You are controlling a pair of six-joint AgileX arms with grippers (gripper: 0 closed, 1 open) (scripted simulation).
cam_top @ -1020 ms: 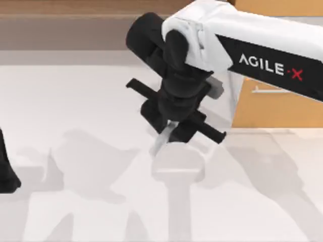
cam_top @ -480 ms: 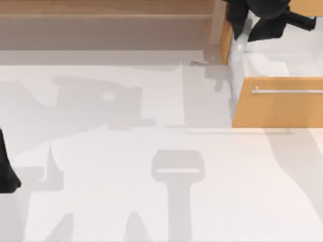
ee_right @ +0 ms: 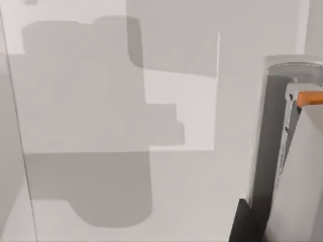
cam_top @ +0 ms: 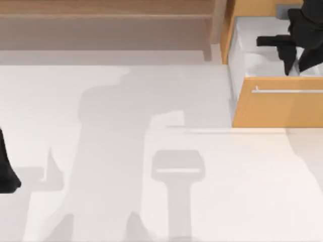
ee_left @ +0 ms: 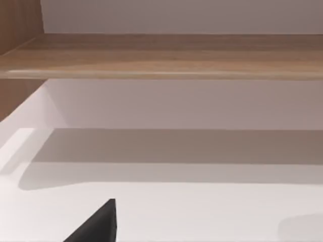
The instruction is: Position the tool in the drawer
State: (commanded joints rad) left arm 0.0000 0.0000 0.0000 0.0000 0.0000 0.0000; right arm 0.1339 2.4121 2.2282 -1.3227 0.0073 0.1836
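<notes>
The drawer stands pulled out at the top view's right, with an orange-brown front, a thin silver handle and a white interior. My right gripper hangs over that interior, near the right edge of the picture. In the right wrist view the tool, a slim silvery-grey piece with a dark stripe and an orange bit at its end, is clamped beside a dark finger, above the drawer's white floor. My left gripper is parked at the table's left edge.
A grey-brown wooden shelf unit runs along the back of the table, left of the drawer; the left wrist view looks at its board. The white tabletop carries only shadows.
My right arm has swung from the middle of the table up and to the right with the tool, and now hangs over the open drawer. The left arm has not moved.
</notes>
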